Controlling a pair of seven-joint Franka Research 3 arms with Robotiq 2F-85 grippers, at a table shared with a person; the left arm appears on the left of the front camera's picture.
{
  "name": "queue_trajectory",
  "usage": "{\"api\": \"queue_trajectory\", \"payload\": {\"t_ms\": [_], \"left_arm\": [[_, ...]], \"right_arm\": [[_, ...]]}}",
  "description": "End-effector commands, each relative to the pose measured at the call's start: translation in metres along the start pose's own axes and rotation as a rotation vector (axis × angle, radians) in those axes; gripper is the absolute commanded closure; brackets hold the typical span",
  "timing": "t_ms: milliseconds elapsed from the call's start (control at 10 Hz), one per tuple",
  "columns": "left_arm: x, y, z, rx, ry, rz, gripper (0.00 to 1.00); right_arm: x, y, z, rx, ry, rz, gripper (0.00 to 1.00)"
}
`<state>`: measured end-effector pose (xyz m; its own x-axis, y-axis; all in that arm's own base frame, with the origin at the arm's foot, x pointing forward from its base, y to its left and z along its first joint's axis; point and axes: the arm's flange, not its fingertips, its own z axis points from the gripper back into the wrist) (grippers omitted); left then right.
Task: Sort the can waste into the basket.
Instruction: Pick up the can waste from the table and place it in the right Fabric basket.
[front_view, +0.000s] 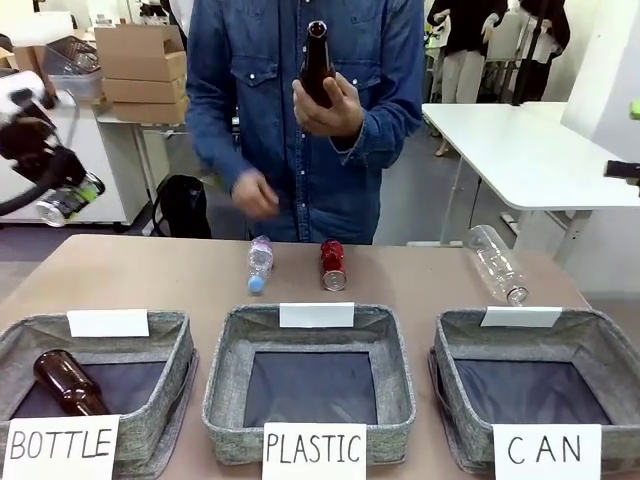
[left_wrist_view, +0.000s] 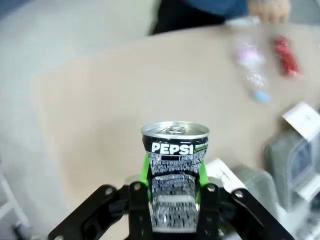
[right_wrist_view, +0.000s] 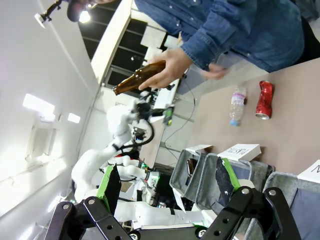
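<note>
1. the robot's left hand is pinching the dark-sided can between its green pads; the can's silver top is pointing away from the wrist.
2. in the front view this hand is hanging in the air beyond the far left corner of the counter.
3. the robot's right hand is holding its fingers spread wide apart.
4. the red can is lying on the counter near its far edge, just beside a small plastic bottle.
5. the can basket is sitting at the near right of the counter with its dark bottom showing; a large clear bottle is lying just beyond its far rim.
6. the person is holding up a brown bottle behind the counter, while a second brown bottle is lying in the bottle basket.
</note>
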<state>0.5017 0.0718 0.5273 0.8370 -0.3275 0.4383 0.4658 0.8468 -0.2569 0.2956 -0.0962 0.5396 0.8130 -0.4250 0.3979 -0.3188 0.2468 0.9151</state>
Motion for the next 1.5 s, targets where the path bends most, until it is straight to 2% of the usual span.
{"api": "queue_trajectory", "payload": {"t_ms": [0,100,200,300,400,500,900,1000,1100,1200,1300,1400], "left_arm": [[-0.080,-0.042,0.053,-0.308,0.017,-0.266,0.74],[-0.113,-0.053,0.060,-0.373,-0.009,-0.399,0.74],[-0.149,-0.063,0.060,-0.381,-0.053,-0.537,0.74],[-0.176,-0.071,0.061,-0.333,-0.154,-0.624,0.74],[-0.182,-0.069,0.058,-0.240,-0.224,-0.593,0.74],[-0.154,-0.079,0.069,-0.367,-0.083,-0.539,0.74],[-0.154,-0.079,0.069,-0.367,-0.083,-0.539,0.74],[-0.160,-0.078,0.063,-0.347,-0.085,-0.558,0.62],[-0.169,-0.086,0.098,-0.330,-0.185,-0.596,0.62],[-0.185,-0.074,0.136,-0.351,-0.247,-0.607,0.62],[-0.208,-0.062,0.164,-0.347,-0.262,-0.646,0.62],[-0.236,-0.049,0.186,-0.279,-0.282,-0.565,0.62]], "right_arm": [[0.003,0.000,-0.002,0.026,-0.014,0.026,0.00],[0.003,0.000,-0.002,0.026,-0.014,0.026,0.00],[0.003,0.000,-0.002,0.026,-0.014,0.026,0.00],[0.003,0.000,-0.002,0.026,-0.014,0.026,0.00],[0.003,0.000,-0.002,0.026,-0.014,0.026,0.00],[0.003,0.000,-0.002,0.026,-0.014,0.026,0.00],[0.003,0.000,-0.002,0.026,-0.014,0.026,0.00],[0.003,0.000,-0.002,0.026,-0.014,0.026,0.00],[0.003,0.000,-0.002,0.026,-0.014,0.026,0.00],[0.003,0.000,-0.002,0.026,-0.014,0.026,0.00],[0.003,0.000,-0.002,0.026,-0.014,0.026,0.00],[0.003,0.000,-0.002,0.026,-0.014,0.026,0.00]]}}
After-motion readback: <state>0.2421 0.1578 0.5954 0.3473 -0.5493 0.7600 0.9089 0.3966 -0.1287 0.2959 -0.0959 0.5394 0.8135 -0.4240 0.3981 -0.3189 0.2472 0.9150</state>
